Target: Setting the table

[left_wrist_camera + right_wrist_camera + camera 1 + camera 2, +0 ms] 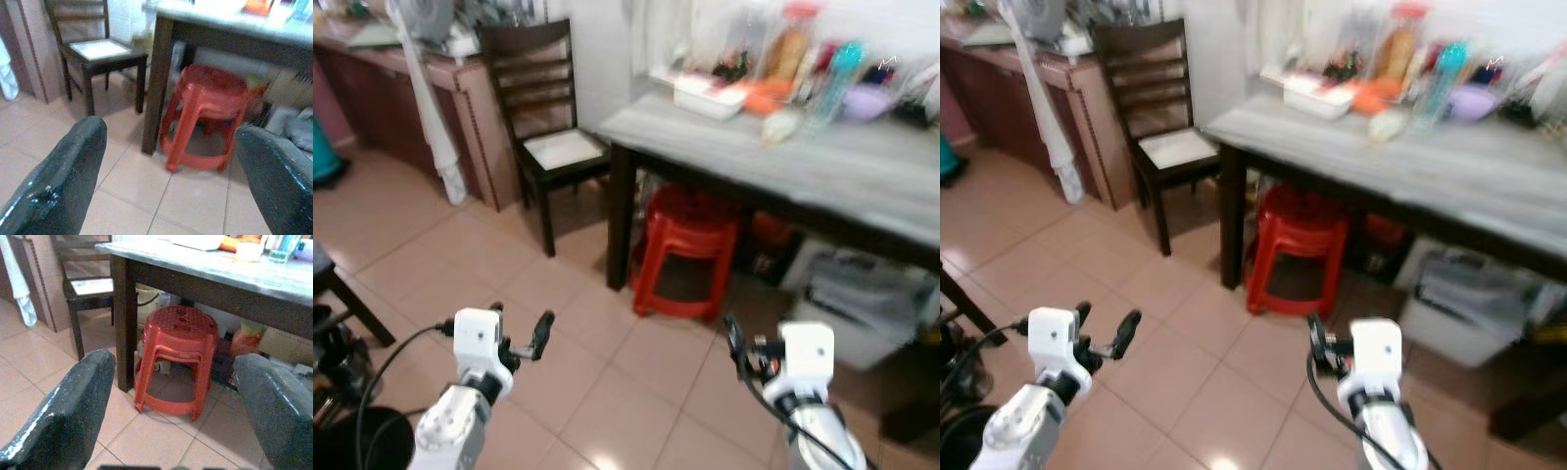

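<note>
Left eye view looks down on a grey-topped table (822, 166) with dark legs, standing on a tiled floor (440, 255). Against the table's far edge crowd the things for setting it — a white tray (708, 96), an orange dish (770, 98) just beside the tray, a teal bottle (834, 83), a purple bowl (867, 102) and tall jars too blurred to name. A red plastic stool (687, 250) is tucked under the table near its corner leg, and a dark wooden chair (540, 127) with a pale seat stands just off the table's end.

Both arms are held at about table-top height, well short of the table. The left gripper (171, 176) has its two black fingers (63, 181) spread wide with nothing between them; the stool and table leg show through the gap. The right gripper (176, 406) is likewise spread wide and empty — its fingers (68, 411) frame the stool under the table.
</note>
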Controlling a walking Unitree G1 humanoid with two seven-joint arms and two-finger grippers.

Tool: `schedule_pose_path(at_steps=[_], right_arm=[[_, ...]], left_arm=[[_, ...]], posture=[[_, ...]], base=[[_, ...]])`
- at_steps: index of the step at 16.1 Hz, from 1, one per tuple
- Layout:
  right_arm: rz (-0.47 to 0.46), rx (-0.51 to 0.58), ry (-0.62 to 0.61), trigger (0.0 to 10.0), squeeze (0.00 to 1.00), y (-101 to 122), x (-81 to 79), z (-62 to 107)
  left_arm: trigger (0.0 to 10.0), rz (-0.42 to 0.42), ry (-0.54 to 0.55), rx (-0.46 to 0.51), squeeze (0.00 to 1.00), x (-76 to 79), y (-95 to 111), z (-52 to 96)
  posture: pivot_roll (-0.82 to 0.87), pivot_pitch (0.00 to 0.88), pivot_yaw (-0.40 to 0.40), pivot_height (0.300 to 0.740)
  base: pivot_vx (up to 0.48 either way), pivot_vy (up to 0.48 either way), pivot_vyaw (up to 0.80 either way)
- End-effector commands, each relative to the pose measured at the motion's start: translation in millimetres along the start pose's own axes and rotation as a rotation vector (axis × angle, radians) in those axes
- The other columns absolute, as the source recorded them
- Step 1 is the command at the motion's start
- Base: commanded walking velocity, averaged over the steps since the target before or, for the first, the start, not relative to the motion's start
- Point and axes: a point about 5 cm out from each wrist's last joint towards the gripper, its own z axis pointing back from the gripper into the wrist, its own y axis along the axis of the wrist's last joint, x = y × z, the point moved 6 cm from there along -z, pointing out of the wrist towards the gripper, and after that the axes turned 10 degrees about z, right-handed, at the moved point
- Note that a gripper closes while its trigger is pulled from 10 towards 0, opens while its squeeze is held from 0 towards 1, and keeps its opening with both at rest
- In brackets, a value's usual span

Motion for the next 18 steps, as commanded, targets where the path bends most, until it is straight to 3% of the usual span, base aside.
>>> schedule_pose_path(at_steps=[1, 5, 13, 18], right_arm=[[0.03, -0.005, -0.045, 10.0, 0.0, 2, 10.0, -5.5], [-0.036, -0.005, -0.067, 10.0, 0.0, 1, 11.0, -5.1], [-0.026, 0.019, -0.032, 10.0, 0.0, 8, 7.8, -1.9], [-0.022, 0.075, -0.048, 10.0, 0.0, 24, 10.7, -2.0]], left_arm=[[10.0, 0.002, -0.031, -0.005, 0.0, 4.5, 0, -0.5], [10.0, 0.018, -0.051, -0.008, 0.0, 9.9, 0, -3.5], [10.0, 0.033, -0.072, -0.015, 0.0, 13.7, -4, -5.5], [10.0, 0.068, -0.096, 0.026, 0.0, 18.4, 8, -7.3]], posture=[[0.04, 0.0, -0.018, 0.74], [0.04, 0.0, -0.008, 0.74], [0.03, 0.0, -0.013, 0.74], [0.03, 0.0, -0.019, 0.74]], base=[[0.0, 0.0, 0.0], [0.0, -0.158, 0.0], [0.0, -0.48, 0.0], [0.0, -0.096, -0.41]])
